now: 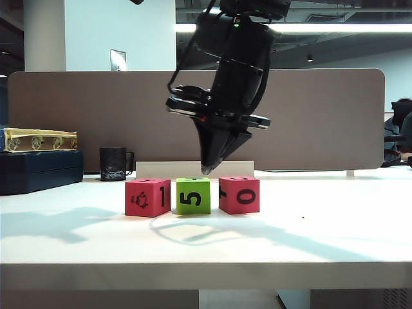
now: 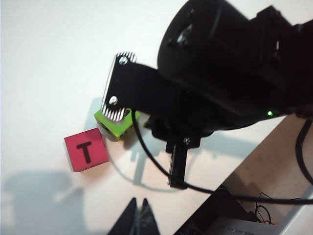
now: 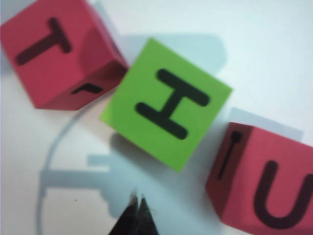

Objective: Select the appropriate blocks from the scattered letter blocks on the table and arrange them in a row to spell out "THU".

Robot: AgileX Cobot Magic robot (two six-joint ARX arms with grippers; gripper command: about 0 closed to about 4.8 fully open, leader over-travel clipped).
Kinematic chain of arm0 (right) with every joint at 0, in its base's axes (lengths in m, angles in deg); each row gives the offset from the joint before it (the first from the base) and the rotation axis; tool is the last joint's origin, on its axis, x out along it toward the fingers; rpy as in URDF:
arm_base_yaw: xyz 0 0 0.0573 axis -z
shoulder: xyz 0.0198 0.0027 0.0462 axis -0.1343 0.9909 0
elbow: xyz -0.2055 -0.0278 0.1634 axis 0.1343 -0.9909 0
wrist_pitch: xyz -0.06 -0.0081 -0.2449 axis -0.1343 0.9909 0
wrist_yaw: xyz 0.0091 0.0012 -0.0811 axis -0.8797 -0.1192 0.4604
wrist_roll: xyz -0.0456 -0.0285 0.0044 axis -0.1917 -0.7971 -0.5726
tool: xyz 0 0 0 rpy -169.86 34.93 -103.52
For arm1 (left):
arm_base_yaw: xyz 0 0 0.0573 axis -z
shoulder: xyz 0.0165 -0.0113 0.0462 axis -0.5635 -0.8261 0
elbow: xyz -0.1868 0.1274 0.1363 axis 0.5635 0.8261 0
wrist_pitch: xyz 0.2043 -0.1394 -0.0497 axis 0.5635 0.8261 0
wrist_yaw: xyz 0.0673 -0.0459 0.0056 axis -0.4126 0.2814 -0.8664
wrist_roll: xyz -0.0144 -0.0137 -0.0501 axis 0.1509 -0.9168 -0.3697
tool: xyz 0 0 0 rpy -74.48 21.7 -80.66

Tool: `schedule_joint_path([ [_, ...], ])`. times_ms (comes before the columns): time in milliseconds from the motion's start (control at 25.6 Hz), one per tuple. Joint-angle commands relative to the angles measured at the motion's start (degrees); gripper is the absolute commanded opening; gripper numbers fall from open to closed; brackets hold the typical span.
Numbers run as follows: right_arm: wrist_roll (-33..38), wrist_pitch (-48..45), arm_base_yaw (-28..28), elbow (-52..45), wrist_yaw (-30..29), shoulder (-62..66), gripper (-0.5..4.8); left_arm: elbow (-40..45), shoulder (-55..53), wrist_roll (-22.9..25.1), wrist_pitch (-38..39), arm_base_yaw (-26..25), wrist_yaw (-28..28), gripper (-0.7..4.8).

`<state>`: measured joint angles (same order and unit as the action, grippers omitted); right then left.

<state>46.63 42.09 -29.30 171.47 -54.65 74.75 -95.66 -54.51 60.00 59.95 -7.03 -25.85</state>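
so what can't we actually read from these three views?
- Exterior view: top letters of the three letter blocks are unseen; the camera sits too low.
- Left wrist view: right arm covers most of the green block and all of the U block.
- Right wrist view: U block cut by the frame edge.
- Right gripper and left gripper: both shut, empty.
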Motion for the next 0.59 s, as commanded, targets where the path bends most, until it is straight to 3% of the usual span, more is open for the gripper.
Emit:
schedule_joint_path([
  [39,-0.15,-0.92,0.35,0.26,0.13,-0.02,-0.05,-0.35,0.28,0.39,-0.15,0.04,0.11,-0.06],
  [586,-0.09,-7.87,0.42,0.26,0.79,2.14,-0.05,-0.35,0.28,0.42,-0.09,0.04,0.13,-0.06],
])
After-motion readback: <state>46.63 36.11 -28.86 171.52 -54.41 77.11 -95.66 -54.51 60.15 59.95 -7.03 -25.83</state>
